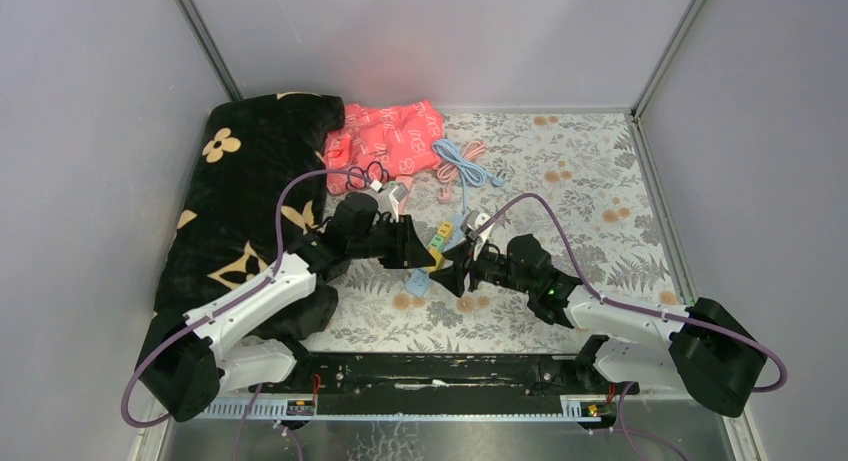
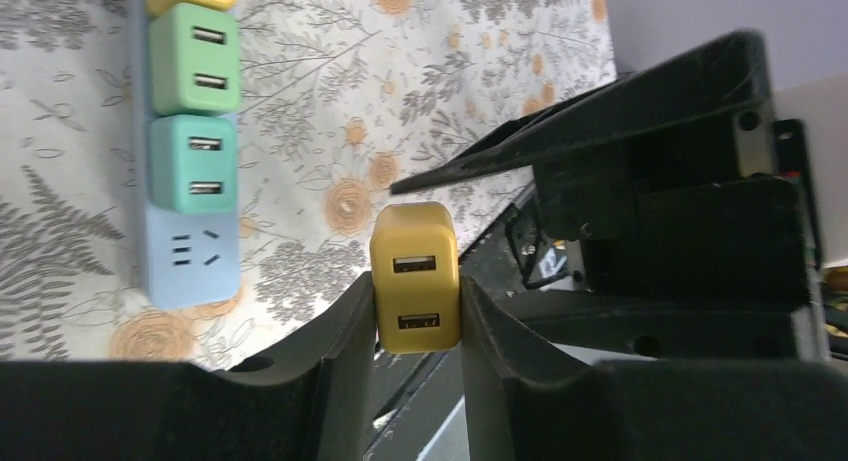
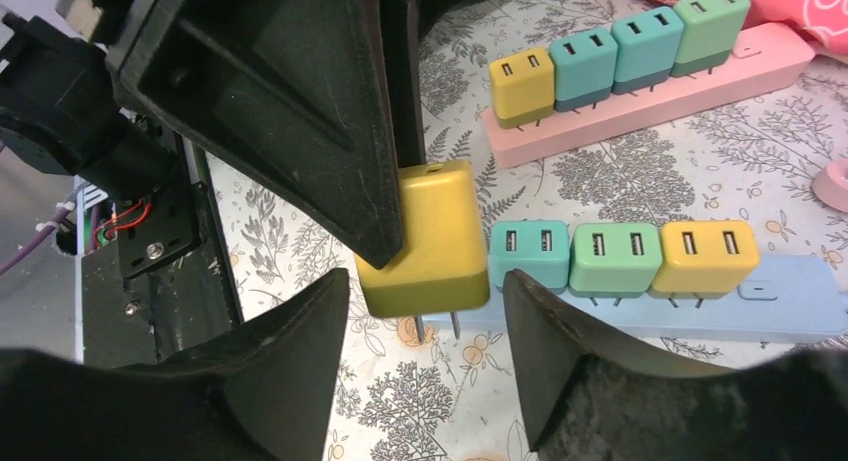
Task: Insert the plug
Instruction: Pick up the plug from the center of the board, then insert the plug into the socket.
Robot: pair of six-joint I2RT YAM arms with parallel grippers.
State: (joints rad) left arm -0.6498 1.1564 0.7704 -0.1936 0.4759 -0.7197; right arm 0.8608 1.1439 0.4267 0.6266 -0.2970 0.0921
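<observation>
My left gripper [image 2: 415, 289] is shut on a yellow plug cube [image 2: 415, 281] with two USB ports. In the right wrist view the plug [image 3: 425, 241] hangs with its two prongs bare, just off the near end of the blue power strip [image 3: 780, 301]. The strip [image 2: 190, 266] has a free socket at that end, beside teal, green and yellow plugs. My right gripper [image 3: 425, 316] is open, its fingers either side below the plug and not touching it. In the top view both grippers, left [image 1: 420, 253] and right [image 1: 455, 279], meet at the strip [image 1: 418, 281].
A pink power strip [image 3: 620, 111] with several plugs lies behind the blue one. A pink bag [image 1: 385, 136], coiled cables [image 1: 462, 166] and a black flowered cloth [image 1: 240, 191] lie at the back and left. The rail [image 1: 430, 371] runs along the near edge.
</observation>
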